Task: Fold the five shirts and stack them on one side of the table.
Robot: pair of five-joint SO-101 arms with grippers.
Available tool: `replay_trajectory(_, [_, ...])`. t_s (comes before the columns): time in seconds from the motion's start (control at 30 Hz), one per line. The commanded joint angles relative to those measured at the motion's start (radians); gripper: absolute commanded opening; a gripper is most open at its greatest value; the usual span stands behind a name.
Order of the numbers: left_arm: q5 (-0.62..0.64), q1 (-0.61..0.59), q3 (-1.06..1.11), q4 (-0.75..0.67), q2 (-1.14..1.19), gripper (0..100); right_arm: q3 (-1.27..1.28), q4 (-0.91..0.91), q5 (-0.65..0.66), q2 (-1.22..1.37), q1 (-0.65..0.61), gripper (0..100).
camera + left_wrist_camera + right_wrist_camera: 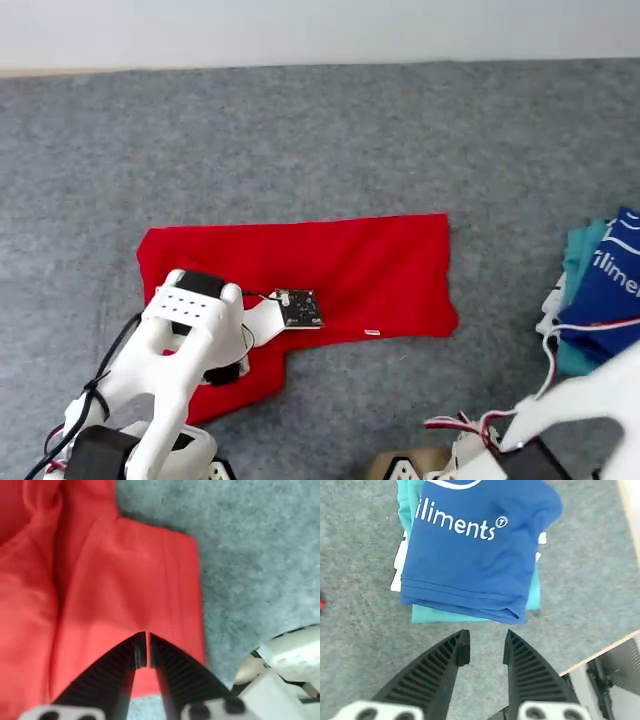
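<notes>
Left gripper (143, 652): jaws pressed together, holding nothing, just over cloth of red shirt (350, 270) at its near-left part, close to sleeve hem. Red shirt lies flat on table (300, 130), long axis across table from left to right. Most of cloth extends to right of this gripper, which is much nearer to it than other one. Stack of folded shirts (600, 290) at right edge, well apart from red shirt. Right gripper (484, 647): jaws spread, holding nothing, just beside stack.

Table cover: you have 1 grey felt sheet (330, 130) spread over the whole tabletop.
Backdrop: a plain white wall (300, 30) runs behind the far edge.
Rim: a pale wood edge (634, 500) borders your felt.
</notes>
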Motion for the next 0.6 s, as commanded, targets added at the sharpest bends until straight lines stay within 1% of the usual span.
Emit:
replay_trajectory(0.0, [-0.011, 0.003, 0.012, -0.017, 0.003, 10, -0.003, 0.041, 0.026, -0.076, 0.018, 12.1])
replay_trajectory(0.17, [-0.018, 0.009, 0.059, -0.015, 0.003, 11, -0.003, 0.041, 0.028, -0.120, 0.015, 12.1])
replay_trajectory(0.3, [-0.072, 0.009, 0.087, -0.020, 0.003, 11, -0.003, 0.042, 0.026, -0.136, 0.016, 12.1])
replay_trajectory(0.5, [-0.066, 0.009, 0.108, -0.104, 0.011, 11, -0.003, 0.042, 0.025, -0.142, 0.015, 12.1])
replay_trajectory(0.57, [-0.025, 0.006, 0.134, -0.158, 0.011, 10, -0.003, 0.042, 0.025, -0.142, 0.015, 12.1])
